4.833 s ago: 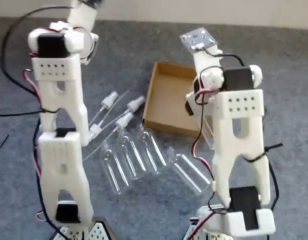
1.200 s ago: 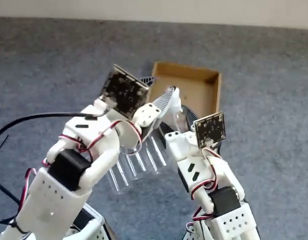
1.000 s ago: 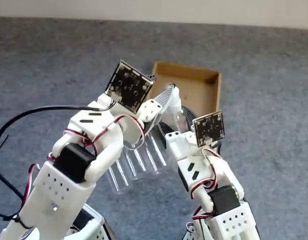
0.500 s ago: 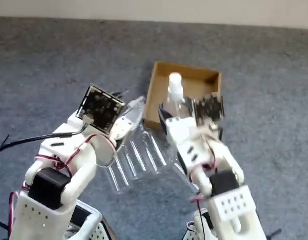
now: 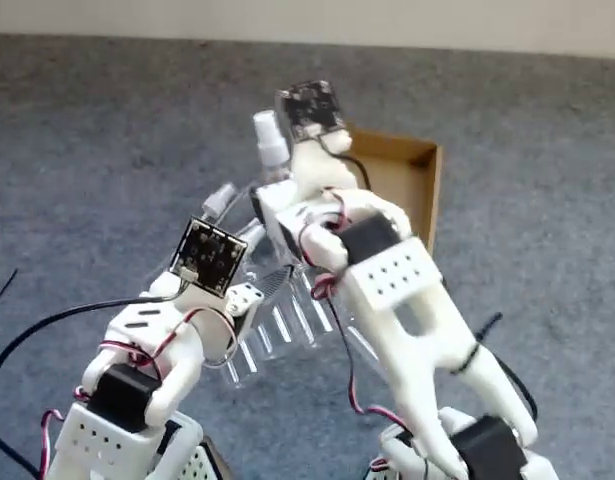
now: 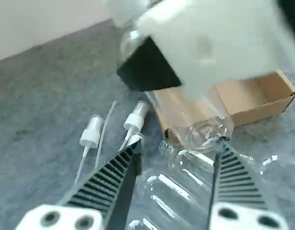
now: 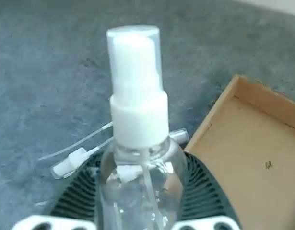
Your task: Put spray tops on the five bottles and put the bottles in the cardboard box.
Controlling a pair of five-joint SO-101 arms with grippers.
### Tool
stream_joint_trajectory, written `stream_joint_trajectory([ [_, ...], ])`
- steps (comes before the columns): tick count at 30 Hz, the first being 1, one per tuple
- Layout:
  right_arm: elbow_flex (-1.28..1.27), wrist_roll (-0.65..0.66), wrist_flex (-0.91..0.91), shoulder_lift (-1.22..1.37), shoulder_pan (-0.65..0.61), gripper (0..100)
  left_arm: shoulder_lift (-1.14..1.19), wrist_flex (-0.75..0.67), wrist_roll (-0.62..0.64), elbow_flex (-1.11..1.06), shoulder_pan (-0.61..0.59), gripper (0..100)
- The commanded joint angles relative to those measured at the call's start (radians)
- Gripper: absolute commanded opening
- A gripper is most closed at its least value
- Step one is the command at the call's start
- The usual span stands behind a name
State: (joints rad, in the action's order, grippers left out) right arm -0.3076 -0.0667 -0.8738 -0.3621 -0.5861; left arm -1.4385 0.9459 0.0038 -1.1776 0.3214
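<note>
Bottle (image 7: pixel 139 139), capped, stands upright, clamped in the right gripper (image 7: pixel 140 167), raised near the box (image 7: pixel 253 139). Left gripper (image 6: pixel 173 167) gapes wide, empty, over loose bottles (image 6: pixel 176 191). Likely light, slick, thin plastic: grip the body, gently.

Right gripper (image 7: pixel 137 194) moved capped bottle (image 5: pixel 270 140) leftward, left gripper (image 6: pixel 178 146) drawn back

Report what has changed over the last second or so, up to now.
The right gripper, shut on the capped bottle, has swung it off the cardboard box toward the loose spray tops. The left gripper, at that bottle's top earlier, has pulled back toward its base and hangs open over the lying bottles. Box, lying bottles and loose tops stayed put.
</note>
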Motion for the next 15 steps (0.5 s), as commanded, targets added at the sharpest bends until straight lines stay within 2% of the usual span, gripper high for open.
stream_joint_trajectory([
  [1, 0.13, -0.011, -0.058, 0.001, -0.044, 0.7, -0.019, -0.103, 0.02, -0.035, 0.016, 23],
  [6, 0.142, -0.011, -0.133, -0.054, -0.082, 0.5, -0.018, -0.244, 0.018, -0.107, -0.045, 23],
  [15, 0.139, -0.005, -0.203, -0.143, -0.076, 0.5, -0.018, -0.256, 0.018, -0.113, -0.081, 23],
])
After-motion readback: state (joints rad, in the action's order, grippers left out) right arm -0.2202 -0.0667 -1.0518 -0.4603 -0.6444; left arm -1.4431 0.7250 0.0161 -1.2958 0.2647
